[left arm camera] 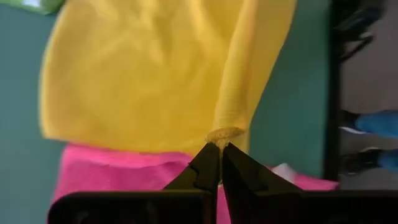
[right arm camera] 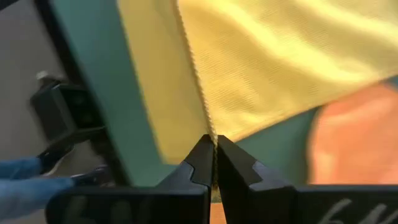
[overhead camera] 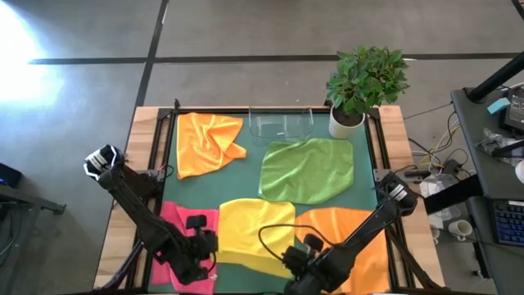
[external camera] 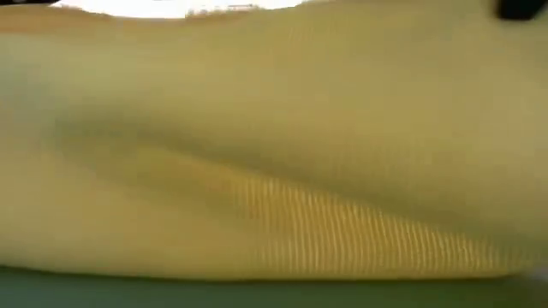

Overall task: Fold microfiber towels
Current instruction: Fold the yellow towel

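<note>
At the near edge of the green mat (overhead camera: 254, 176), you have both arms working on the yellow towel (overhead camera: 255, 232). Your left gripper (overhead camera: 202, 243) sits at the towel's near-left corner, over the pink towel (overhead camera: 182, 238). In the left wrist view its fingers (left arm camera: 202, 171) are pressed together on a small fold of the yellow edge (left arm camera: 225, 134), so the cloth is pinched between the 2 tips. Your right gripper (overhead camera: 301, 254) is at the near-right corner of the same towel. In the right wrist view its fingers (right arm camera: 233, 168) are also together, with the thin yellow hem (right arm camera: 202, 102) caught between them.

The yellow towel lies in the middle of the near side of the mat. Its left side lies over the pink towel, and its right side touches an orange towel (overhead camera: 360, 233) which lies under the right arm. From the low view you see only yellow cloth (external camera: 274, 154) very close, with a thin strip of green mat below it.

A lime green towel (overhead camera: 308, 170) lies flat on the right half of the mat, beyond the yellow one. The second orange towel (overhead camera: 205, 141) lies crumpled at the far-left corner. Between these 2, at the far edge, a clear plastic container (overhead camera: 281, 124) stands. A potted plant (overhead camera: 363, 86) stands at the far-right corner, just beside the lime green towel.
</note>
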`<move>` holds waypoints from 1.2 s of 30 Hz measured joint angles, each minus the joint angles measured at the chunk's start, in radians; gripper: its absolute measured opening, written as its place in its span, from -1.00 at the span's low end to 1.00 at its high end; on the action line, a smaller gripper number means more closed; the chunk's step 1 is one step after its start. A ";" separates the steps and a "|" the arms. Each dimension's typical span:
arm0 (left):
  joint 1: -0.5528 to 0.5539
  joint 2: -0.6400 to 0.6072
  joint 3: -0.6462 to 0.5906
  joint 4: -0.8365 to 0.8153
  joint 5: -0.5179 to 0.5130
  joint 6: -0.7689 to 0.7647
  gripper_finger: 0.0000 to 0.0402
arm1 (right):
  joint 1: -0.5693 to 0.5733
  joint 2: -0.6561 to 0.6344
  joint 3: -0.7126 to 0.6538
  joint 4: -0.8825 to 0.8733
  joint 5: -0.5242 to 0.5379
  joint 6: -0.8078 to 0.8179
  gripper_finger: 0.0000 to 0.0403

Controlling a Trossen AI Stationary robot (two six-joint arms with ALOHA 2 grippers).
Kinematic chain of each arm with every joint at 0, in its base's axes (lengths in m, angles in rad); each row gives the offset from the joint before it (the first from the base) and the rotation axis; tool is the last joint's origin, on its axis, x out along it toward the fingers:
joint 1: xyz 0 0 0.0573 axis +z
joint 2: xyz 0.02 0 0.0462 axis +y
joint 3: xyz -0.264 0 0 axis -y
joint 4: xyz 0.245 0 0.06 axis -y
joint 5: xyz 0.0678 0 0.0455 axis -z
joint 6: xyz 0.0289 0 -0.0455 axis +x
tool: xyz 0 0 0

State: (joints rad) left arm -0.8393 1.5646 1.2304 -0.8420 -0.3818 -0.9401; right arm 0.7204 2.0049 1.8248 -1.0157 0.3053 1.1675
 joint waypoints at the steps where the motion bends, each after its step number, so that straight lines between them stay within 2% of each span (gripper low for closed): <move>1: 0.005 0.000 0.000 -0.013 -0.006 0.000 -1.00 | -0.007 -0.007 0.000 -0.026 0.011 0.000 -0.96; 9: 0.089 -0.001 0.000 -0.092 -0.128 -0.018 -1.00 | -0.101 -0.024 0.000 -0.170 0.140 -0.080 -0.96; 13: 0.142 0.000 -0.006 -0.096 -0.132 -0.019 -1.00 | -0.158 -0.024 -0.016 -0.220 0.219 -0.130 -0.96; 18: 0.203 0.002 -0.051 -0.111 -0.133 -0.023 -1.00 | -0.210 -0.024 -0.073 -0.214 0.217 -0.173 -0.96; 26: 0.262 0.003 -0.108 -0.110 -0.127 -0.014 -1.00 | -0.227 -0.024 -0.150 -0.203 0.191 -0.157 -0.96; 36: 0.321 0.003 -0.177 -0.057 -0.114 0.064 -1.00 | -0.263 -0.024 -0.220 -0.145 0.189 -0.157 -0.96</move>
State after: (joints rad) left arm -0.5181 1.5673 1.0531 -0.8989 -0.4961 -0.8757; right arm 0.4572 1.9812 1.6048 -1.1605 0.4947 1.0101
